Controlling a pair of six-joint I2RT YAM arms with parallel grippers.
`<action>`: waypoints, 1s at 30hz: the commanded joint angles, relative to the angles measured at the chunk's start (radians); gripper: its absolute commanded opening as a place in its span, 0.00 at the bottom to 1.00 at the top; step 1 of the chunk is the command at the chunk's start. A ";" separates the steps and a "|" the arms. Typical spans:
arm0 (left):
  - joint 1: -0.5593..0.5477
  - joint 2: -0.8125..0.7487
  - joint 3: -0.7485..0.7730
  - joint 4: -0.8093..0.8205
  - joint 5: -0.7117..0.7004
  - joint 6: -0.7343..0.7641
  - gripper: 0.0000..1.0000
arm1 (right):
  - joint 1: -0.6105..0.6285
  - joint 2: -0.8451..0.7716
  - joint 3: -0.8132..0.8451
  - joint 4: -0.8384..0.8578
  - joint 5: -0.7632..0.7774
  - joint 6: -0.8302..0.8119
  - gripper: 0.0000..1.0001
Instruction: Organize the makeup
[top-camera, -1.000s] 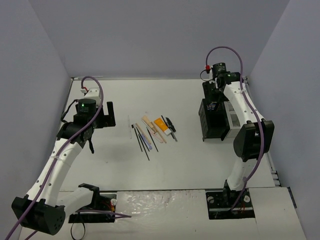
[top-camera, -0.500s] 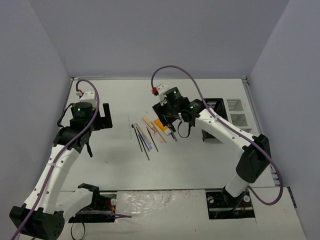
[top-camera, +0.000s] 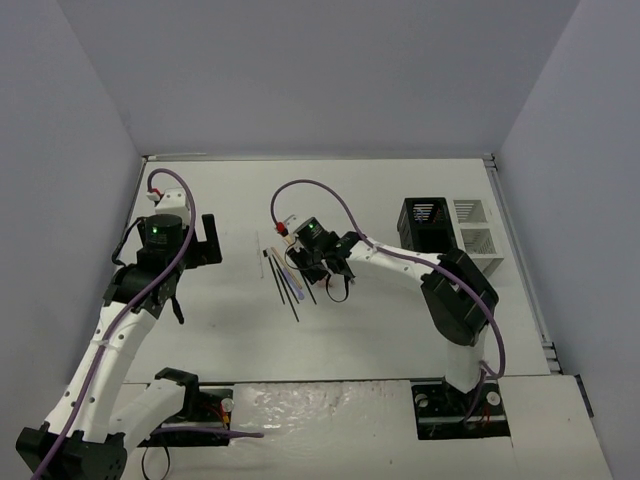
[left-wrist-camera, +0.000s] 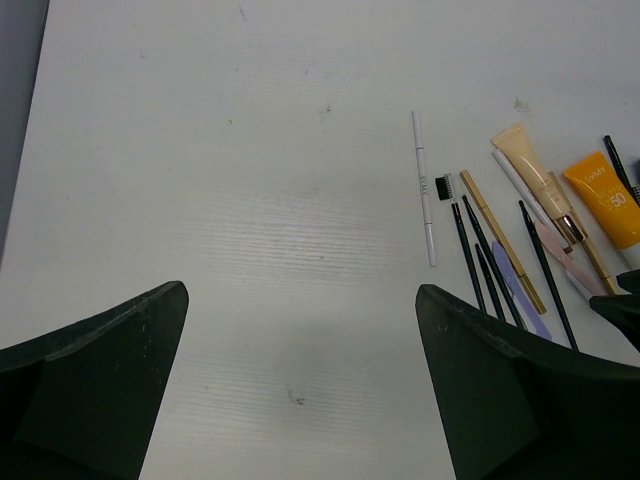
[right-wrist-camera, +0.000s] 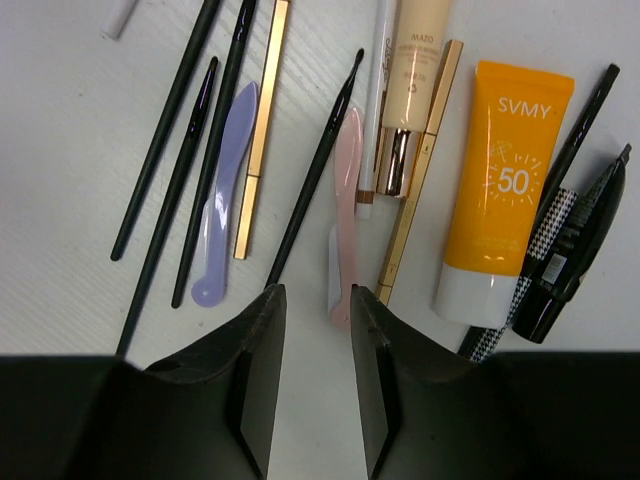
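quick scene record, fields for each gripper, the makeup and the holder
left gripper: open wide, empty, over bare table left of the makeup
right gripper: jaws slightly apart at the pink spatula's near end, no grip visible
makeup: lying side by side on the table
holder: far right, apart from the makeup

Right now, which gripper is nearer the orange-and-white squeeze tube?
Right. The right gripper hovers just beside the orange-and-white squeeze tube; the left gripper sits well past the thin white pencil.
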 joint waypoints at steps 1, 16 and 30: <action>0.006 0.002 0.018 0.052 -0.002 -0.002 0.97 | 0.006 0.016 -0.004 0.105 0.007 -0.037 0.27; 0.006 0.003 0.017 0.051 0.006 -0.004 0.97 | 0.003 0.086 0.002 0.107 0.057 -0.071 0.27; 0.007 0.002 0.016 0.048 0.013 -0.004 0.97 | -0.006 0.122 -0.017 0.107 0.063 -0.078 0.28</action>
